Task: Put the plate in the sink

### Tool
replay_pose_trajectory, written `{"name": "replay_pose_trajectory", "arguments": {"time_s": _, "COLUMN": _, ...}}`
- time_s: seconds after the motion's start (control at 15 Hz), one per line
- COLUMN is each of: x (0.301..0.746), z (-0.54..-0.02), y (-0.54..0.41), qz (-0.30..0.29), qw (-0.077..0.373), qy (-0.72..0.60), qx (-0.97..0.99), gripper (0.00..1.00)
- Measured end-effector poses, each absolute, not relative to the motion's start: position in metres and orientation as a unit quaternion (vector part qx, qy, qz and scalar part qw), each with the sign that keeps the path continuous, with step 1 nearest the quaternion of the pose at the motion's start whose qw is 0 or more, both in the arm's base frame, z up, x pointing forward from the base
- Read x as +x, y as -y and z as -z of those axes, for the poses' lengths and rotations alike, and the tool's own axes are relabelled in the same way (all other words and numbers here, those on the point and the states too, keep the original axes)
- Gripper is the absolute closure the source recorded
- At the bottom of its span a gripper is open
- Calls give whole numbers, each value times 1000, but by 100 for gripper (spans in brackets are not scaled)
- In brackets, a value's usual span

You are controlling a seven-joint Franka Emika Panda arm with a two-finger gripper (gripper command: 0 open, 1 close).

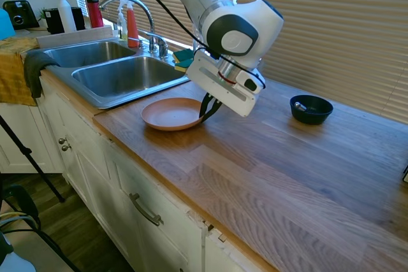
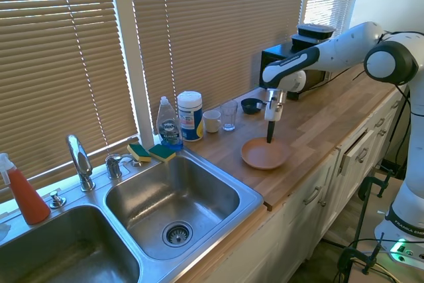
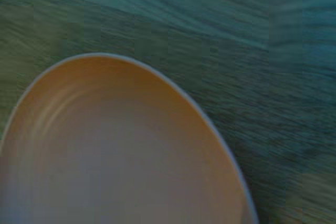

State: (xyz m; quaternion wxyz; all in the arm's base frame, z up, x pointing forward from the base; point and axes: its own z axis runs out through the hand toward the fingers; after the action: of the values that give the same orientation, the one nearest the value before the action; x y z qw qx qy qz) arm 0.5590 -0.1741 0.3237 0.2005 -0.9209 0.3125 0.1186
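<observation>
The salmon-orange plate lies flat on the wooden counter, just right of the sink. My gripper points down at the plate's edge farthest from the sink. Its dark fingers meet at the rim, shut on it. In the wrist view the plate fills the lower left, blurred, over the wood grain. The near basin holds nothing, and the arched chrome faucet stands behind the two basins.
A small dark blue bowl sits further along the counter. Dish soap, a white canister, a cup and a glass line the window side. Sponges lie at the sink's back corner. A red spray bottle stands by the far basin.
</observation>
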Motion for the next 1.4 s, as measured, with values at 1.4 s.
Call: {"name": "replay_pose_trajectory", "arguments": {"time_s": 1.4, "x": 665, "z": -422, "y": -152, "qz": -46, "qw": 155, "qy": -237, "qx": -958, "gripper": 100}}
